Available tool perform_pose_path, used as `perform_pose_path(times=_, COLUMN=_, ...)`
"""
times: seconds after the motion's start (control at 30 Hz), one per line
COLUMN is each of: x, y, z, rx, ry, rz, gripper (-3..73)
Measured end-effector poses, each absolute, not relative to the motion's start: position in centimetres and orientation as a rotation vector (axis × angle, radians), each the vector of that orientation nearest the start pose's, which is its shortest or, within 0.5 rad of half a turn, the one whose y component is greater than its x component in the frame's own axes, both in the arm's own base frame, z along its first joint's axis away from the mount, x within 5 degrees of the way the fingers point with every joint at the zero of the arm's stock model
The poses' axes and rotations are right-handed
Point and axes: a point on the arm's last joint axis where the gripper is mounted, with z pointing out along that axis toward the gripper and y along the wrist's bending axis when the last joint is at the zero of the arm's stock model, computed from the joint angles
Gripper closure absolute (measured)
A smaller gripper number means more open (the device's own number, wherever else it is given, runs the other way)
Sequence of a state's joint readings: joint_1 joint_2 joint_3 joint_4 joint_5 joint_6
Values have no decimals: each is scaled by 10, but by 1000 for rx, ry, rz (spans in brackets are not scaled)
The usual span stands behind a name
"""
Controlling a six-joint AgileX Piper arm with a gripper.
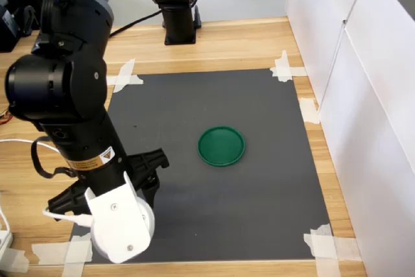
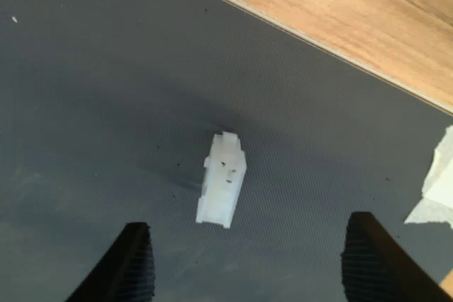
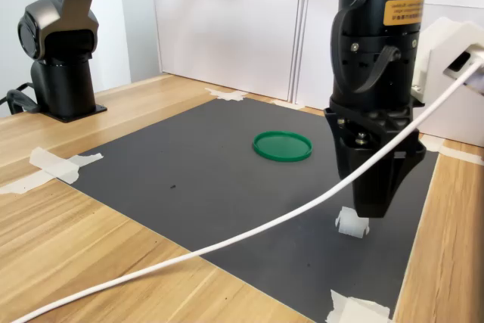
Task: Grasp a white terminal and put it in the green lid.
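The gripper (image 2: 248, 266) hangs with fingers spread over the white terminal (image 2: 223, 179); the green lid (image 1: 222, 146) lies well apart. The arm's yellow label (image 3: 402, 11) is unreadable.

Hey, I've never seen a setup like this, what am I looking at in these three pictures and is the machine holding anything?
It is a robot arm with a two-fingered gripper. Two pictures come from cameras standing off the arm; the third looks down from its wrist. A dark mat is taped to a wooden table. On the mat lie a green lid and a small white terminal. The gripper is open above the terminal, a finger to either side, and holds nothing. A second arm's base stands at the table's far edge.
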State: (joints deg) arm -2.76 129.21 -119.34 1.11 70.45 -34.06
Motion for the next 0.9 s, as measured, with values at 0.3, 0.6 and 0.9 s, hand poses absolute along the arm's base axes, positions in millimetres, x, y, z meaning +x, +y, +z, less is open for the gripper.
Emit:
perform_pose_path(times=0.3, x=487, y=-19, z=208, rx=-803, ry=2815, rz=-31, gripper=66)
perform_pose_path(times=0.6, x=489, y=-17, z=196, rx=-817, ry=2824, rz=11, gripper=73)
perform_pose_path(times=0.9, x=490, y=-18, z=193, rx=-814, ry=2833, rz=2, gripper=194)
